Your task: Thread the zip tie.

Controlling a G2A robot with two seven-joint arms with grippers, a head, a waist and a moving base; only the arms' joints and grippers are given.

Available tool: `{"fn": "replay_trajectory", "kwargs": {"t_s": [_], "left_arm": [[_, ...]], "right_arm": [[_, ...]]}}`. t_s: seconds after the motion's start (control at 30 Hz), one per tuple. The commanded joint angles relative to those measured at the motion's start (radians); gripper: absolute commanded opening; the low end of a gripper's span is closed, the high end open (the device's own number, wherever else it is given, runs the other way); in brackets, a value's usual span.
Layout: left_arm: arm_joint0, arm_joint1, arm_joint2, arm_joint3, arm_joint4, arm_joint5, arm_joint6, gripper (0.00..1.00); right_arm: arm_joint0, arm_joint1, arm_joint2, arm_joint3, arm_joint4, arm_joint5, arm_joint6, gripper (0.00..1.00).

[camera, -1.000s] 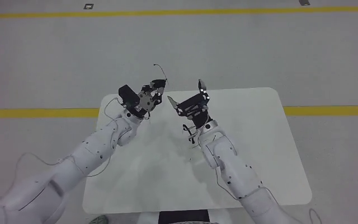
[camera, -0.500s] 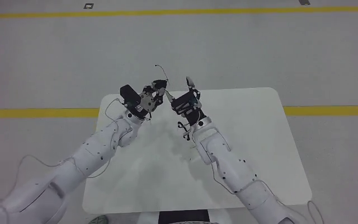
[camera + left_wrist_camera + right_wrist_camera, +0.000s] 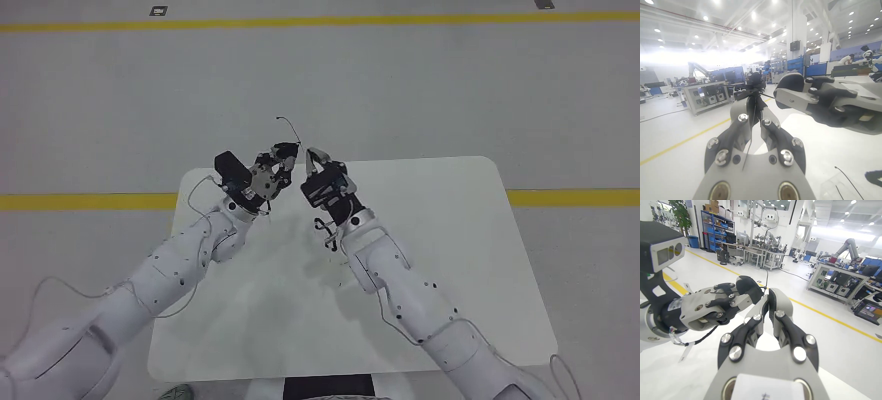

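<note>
The left gripper [image 3: 283,157] is clamped on the zip tie [image 3: 764,288] above the table's [image 3: 450,250] far edge, toward its far left corner, so the pick-up looks done. The right gripper [image 3: 768,300], just beside it, has its fingers pressed together near the tie's small head, though I cannot tell whether they pinch any of it. Farther out the thin tail curls free, so I judge the threading itself is left to do.

A white table [image 3: 480,250] lies under me, and a yellow line [image 3: 90,201] crosses the grey floor [image 3: 400,90] on either side of it. Farther off I see shelves [image 3: 715,224] of blue bins, a leafy plant [image 3: 680,215], a metal-frame bench [image 3: 838,279] loaded with gear, and a dark screen [image 3: 795,46] high on a pillar [image 3: 797,22].
</note>
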Motion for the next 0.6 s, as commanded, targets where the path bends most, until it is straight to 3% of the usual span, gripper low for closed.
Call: {"fn": "replay_trajectory", "kwargs": {"t_s": [0.0, 0.57], "left_arm": [[0.000, 0.000, 0.000, 0.000, 0.000, 0.000, 0.000, 0.00], [0.000, 0.000, 0.000, 0.000, 0.000, 0.000, 0.000, 0.00]], "right_arm": [[0.003, 0.001, -0.002, 0.002, 0.000, -0.002, 0.000, 0.14], [0.002, 0.025, -0.007, 0.007, 0.000, 0.012, 0.014, 0.20]]}}
